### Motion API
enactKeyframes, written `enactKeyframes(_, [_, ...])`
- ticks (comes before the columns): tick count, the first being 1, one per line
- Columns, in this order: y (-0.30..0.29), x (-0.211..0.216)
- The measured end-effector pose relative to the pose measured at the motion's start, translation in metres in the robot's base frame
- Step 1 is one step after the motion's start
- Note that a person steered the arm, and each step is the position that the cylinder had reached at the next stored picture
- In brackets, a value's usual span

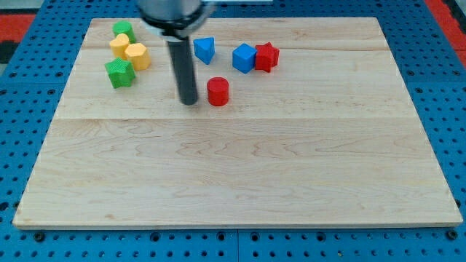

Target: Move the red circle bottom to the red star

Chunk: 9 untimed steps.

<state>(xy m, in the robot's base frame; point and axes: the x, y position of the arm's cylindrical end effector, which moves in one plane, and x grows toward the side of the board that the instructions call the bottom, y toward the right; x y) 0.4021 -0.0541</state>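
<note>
The red circle [218, 92], a short red cylinder, stands on the wooden board [240, 167] at the upper middle. The red star [267, 56] lies up and to the right of it, touching the blue cube [244, 57] on the star's left. My tip [188, 101] is the lower end of the dark rod, just left of the red circle, with a small gap between them. The rod rises to the view's top edge.
A blue triangular block [205, 49] lies above the red circle. At the upper left sit a green block [123, 30], a yellow block [119, 46], a yellow hexagon [137, 56] and a green star [119, 73]. Blue pegboard surrounds the board.
</note>
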Motion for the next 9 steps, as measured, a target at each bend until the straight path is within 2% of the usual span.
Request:
enactKeyframes(2, [0.075,-0.003])
enactKeyframes(3, [0.075,-0.003])
enactKeyframes(4, [0.024,-0.010])
enactKeyframes(5, [0.019,-0.025])
enactKeyframes(9, [0.062,-0.029])
